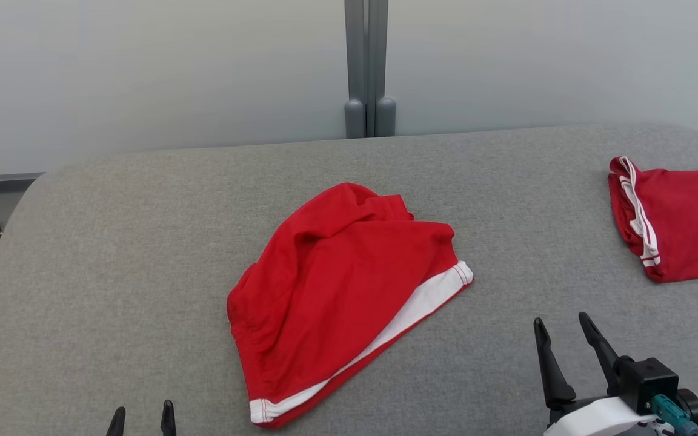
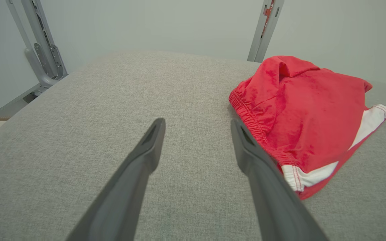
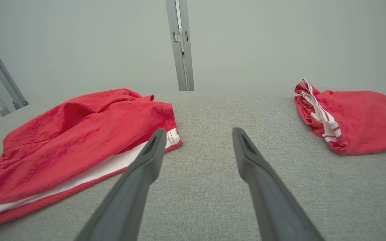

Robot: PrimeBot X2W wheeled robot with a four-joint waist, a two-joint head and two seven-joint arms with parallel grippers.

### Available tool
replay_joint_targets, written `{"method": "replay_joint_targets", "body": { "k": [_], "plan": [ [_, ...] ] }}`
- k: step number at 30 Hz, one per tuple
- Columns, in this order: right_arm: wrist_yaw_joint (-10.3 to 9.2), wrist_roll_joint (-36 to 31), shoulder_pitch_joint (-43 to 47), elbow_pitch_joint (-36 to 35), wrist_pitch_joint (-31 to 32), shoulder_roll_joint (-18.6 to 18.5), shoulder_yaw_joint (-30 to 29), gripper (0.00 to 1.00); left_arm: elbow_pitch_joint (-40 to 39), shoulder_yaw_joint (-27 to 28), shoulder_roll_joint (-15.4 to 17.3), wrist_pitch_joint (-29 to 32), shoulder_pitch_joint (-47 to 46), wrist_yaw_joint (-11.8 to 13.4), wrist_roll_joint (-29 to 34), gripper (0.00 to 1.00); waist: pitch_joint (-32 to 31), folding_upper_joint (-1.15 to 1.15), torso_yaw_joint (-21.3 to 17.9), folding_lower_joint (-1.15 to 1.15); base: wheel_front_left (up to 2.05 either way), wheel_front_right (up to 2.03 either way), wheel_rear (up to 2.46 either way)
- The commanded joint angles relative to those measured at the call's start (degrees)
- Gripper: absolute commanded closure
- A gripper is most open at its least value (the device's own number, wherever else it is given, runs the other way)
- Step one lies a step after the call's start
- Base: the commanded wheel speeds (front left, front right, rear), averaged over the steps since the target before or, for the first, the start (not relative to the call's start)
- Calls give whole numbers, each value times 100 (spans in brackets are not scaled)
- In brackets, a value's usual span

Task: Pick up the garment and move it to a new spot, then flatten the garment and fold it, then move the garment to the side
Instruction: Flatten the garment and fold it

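Observation:
A red garment (image 1: pixel 337 290) with a white stripe along its edge lies loosely folded and rumpled in the middle of the grey padded table (image 1: pixel 113 254). The left wrist view has this garment (image 2: pixel 300 113) on its right, and the right wrist view has the same garment (image 3: pixel 72 134) on its left. My left gripper (image 1: pixel 142 418) stands open at the bottom edge, left of the garment and apart from it, nothing between its fingers (image 2: pixel 146 147). Open as well, my right gripper (image 1: pixel 564 330) hovers at the lower right, clear of the cloth, with empty fingers (image 3: pixel 246 150).
A second red garment (image 1: pixel 676 224) with white stripes lies bunched at the table's far right edge; the right wrist view shows this second garment (image 3: pixel 354 117) too. A grey post (image 1: pixel 367 66) stands behind the table against a pale wall. The table's left corner is rounded.

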Motion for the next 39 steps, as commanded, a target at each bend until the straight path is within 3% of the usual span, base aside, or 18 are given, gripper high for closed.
{"method": "replay_joint_targets", "body": {
  "k": [1, 19, 23, 26, 29, 39],
  "plan": [
    [-11, -17, -4, 8, 3, -13, 13, 0, -12, -33, 3, 2, 47, -13, -35, 0, -12, 0, 43, 0, 0, 0, 0],
    [-12, 17, 3, 80, 3, -12, 129, 0, -22, -260, 56, 2, -157, -15, -176, 0, 60, 0, -15, 0, 0, 0, 0],
    [-11, 31, -214, 86, 3, -12, 186, 0, 62, -525, 75, 2, -216, -15, -406, 0, 78, 0, -7, 0, 0, 0, 0],
    [-11, -212, -526, 371, 3, -11, 307, 0, 280, -965, 262, 65, -295, -14, -779, 0, 125, 0, -22, 0, 0, 0, 0],
    [-12, -398, -1055, 775, 175, -45, 317, 0, 351, -1099, 390, 471, -425, -5, -1068, 0, 189, 0, -29, 0, 0, 0, 0],
    [-12, -655, -2874, 2443, 1802, -347, 873, 0, -401, -1771, 647, 2630, -771, -5, -2159, 0, 674, 0, 246, 0, 0, 0, 0]
  ]
}}
